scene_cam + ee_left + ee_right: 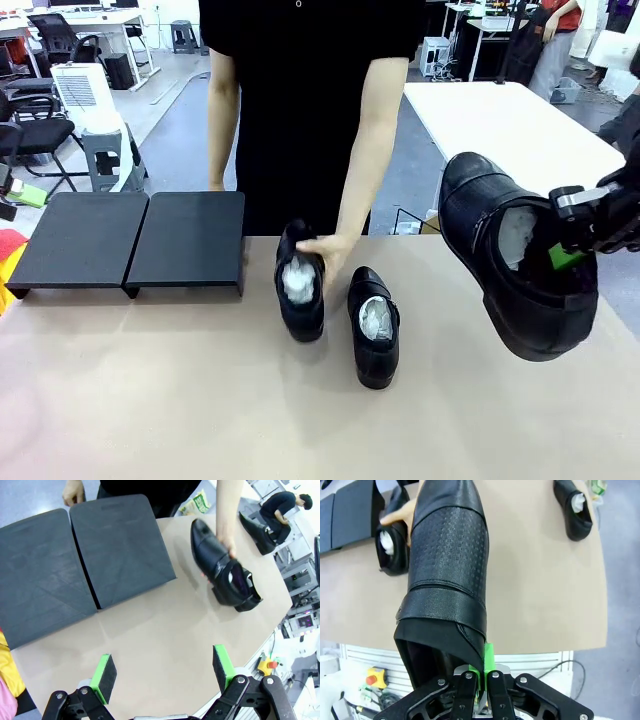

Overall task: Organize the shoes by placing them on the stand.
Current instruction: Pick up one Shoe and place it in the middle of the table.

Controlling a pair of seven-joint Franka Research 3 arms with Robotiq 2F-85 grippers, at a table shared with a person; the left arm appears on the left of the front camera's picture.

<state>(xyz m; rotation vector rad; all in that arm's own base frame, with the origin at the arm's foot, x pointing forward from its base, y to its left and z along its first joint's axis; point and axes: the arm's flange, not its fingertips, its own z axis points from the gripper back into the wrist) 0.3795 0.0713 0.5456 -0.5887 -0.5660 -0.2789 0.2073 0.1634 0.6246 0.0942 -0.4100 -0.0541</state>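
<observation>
The right jaws gripped the heel rim of the raised shoe [490, 280], toe toward eleven o'clock; the stand [185, 240] lay well apart at nine o'clock, nearer the released left jaws.

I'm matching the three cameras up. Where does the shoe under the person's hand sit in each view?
Front view: the shoe under the person's hand, near the picture's middle, just right of the stand.
Left wrist view: upper right, right of the stand.
Right wrist view: upper left, between the stand and the held shoe.
Shared landmark: the stand's two black panels.
</observation>
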